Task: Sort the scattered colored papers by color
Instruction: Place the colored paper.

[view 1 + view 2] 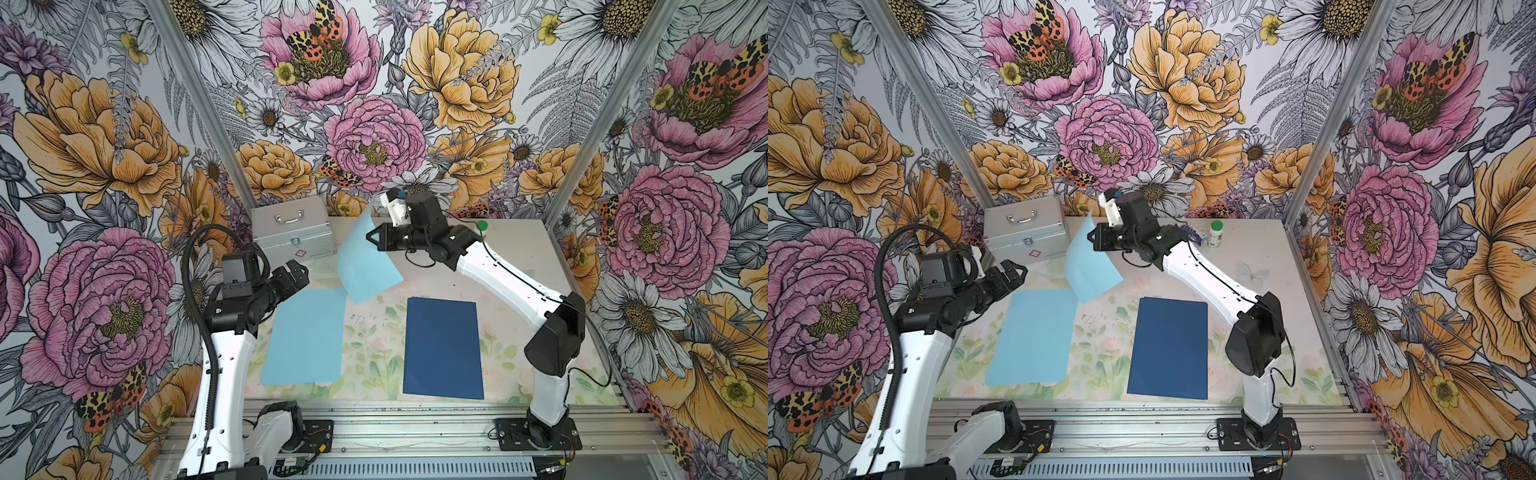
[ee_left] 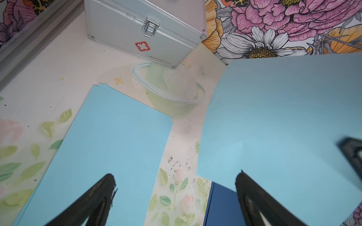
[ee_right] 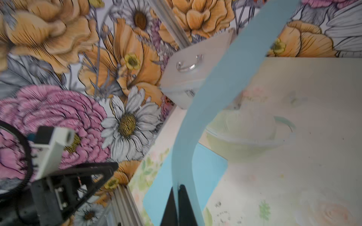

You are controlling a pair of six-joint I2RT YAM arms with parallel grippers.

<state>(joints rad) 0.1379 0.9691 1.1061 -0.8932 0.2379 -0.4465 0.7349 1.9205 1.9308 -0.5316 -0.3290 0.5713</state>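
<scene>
Right gripper [image 1: 371, 237]: pinching thin sky-blue paper sheet [image 1: 365, 268], upper centre | left gripper [image 1: 298, 271]: spread, empty | step: placing held sheet | next: lay squarely onto flat sky-blue paper stack [image 1: 305, 336], lower left of centre

An open strip of bench [image 1: 374, 345] runs between the light blue stack [image 1: 305, 336] and the navy stack [image 1: 442, 349]. At the rear, the silver case [image 1: 293, 226] and hanging light blue sheet [image 1: 365, 266] obstruct passage.

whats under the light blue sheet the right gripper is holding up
Just the bench top is below the held sheet, with a faded bowl-like print beside the metal case. In both top views the sheet hides much of the print; only part of it near the case shows.
</scene>
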